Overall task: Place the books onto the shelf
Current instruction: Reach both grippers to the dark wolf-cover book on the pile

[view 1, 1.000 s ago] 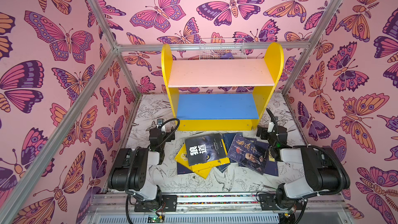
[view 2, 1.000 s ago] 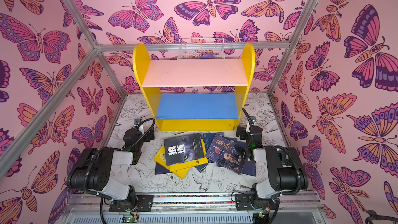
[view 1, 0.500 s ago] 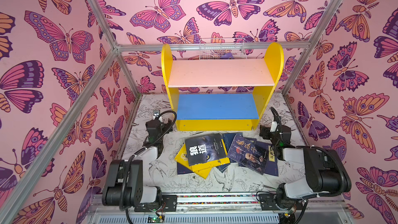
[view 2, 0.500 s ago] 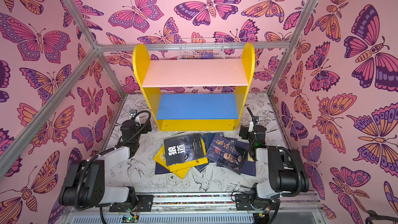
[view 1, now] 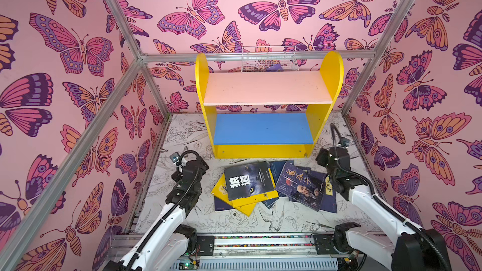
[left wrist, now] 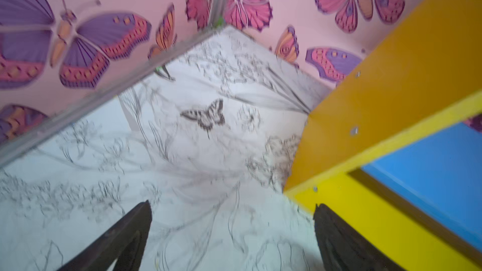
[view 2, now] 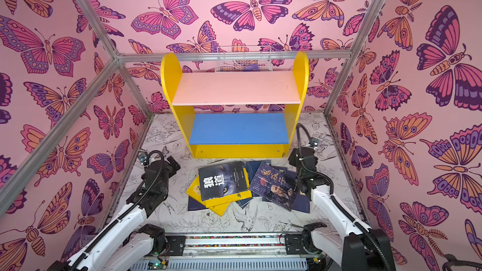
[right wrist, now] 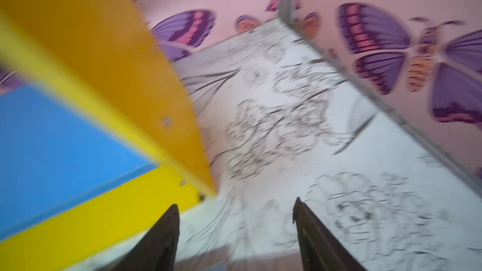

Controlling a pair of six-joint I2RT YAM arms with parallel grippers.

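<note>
The books lie in a loose pile on the floor in front of the shelf. On top are a black wolf-eyed one [view 1: 247,179] [view 2: 221,181] and a dark portrait one [view 1: 302,185] [view 2: 276,189], with yellow [view 1: 243,205] and navy covers beneath. The shelf [view 1: 266,88] [view 2: 234,87] has bare pink and blue [view 1: 263,129] boards. My left gripper [view 1: 203,164] [left wrist: 232,204] hovers open left of the pile, near the shelf's yellow base [left wrist: 365,217]. My right gripper [view 1: 322,156] [right wrist: 236,202] hovers right of the pile by the shelf's corner [right wrist: 182,173], jaws apart, nothing between them.
A white wire basket [view 1: 268,59] with something purple in it hangs behind the shelf. Butterfly-print walls and aluminium posts [view 1: 362,92] close in on both sides. The floor [view 1: 260,220] carries a black line-drawing print.
Both arms have risen and drawn back a little from the shelf, each beside the pile. The right jaws have narrowed somewhat. The books have not moved.
</note>
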